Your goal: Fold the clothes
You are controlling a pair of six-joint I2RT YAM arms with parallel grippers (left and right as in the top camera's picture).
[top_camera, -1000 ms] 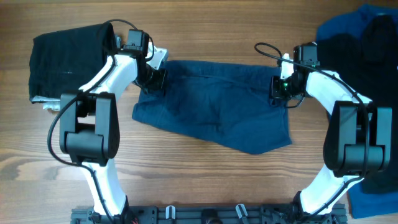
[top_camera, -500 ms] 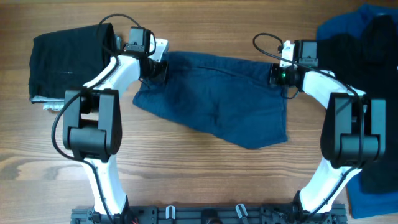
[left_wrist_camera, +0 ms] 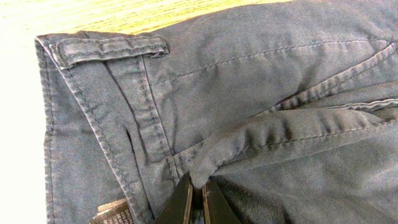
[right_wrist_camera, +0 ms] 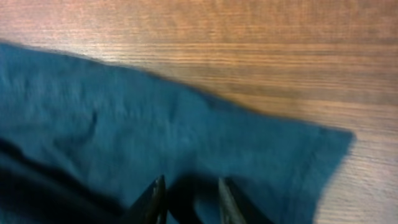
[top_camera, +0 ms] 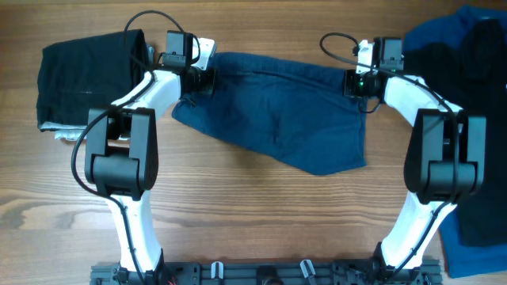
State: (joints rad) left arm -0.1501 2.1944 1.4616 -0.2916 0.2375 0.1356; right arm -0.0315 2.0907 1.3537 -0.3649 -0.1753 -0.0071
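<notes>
The clothes in play are dark navy shorts [top_camera: 277, 111], spread flat across the middle of the table with the waistband toward the left. My left gripper [top_camera: 202, 79] is at the shorts' far left corner. In the left wrist view it [left_wrist_camera: 200, 190] is shut on a raised fold of the fabric, just below the waistband and a belt loop [left_wrist_camera: 112, 46]. My right gripper [top_camera: 354, 83] is at the far right corner. In the right wrist view its jaws [right_wrist_camera: 189, 193] stand apart over the blue cloth [right_wrist_camera: 186, 124], pinching nothing.
A folded black garment [top_camera: 83, 79] lies at the far left, with a pale grey-white piece [top_camera: 59, 131] showing under its near edge. A heap of brighter blue and black clothes [top_camera: 459, 47] fills the right edge. Bare wood table [top_camera: 253, 214] lies in front of the shorts.
Both grippers have moved toward the far side of the table, pulling the shorts with them and stretching the far edge. The right gripper's jaws, shut a second ago, now stand apart.
</notes>
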